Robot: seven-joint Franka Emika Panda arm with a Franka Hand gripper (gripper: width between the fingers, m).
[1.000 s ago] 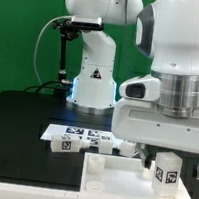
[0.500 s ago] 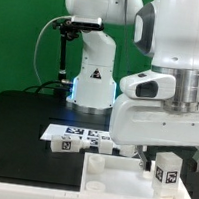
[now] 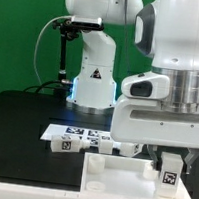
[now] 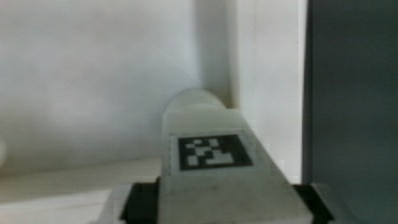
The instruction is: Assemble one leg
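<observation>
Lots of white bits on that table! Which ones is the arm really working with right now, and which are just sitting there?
In use:
- the leg, a small tagged block held between the fingers of the gripper
- the large white panel under it

Just lying about:
- another small tagged block
- the marker board
- the black table

The exterior view is looking level across the black counter toward the arm's base, very near the wrist. The wrist view is looking closely down on the small white tagged plastic leg, which both are sharing.
</observation>
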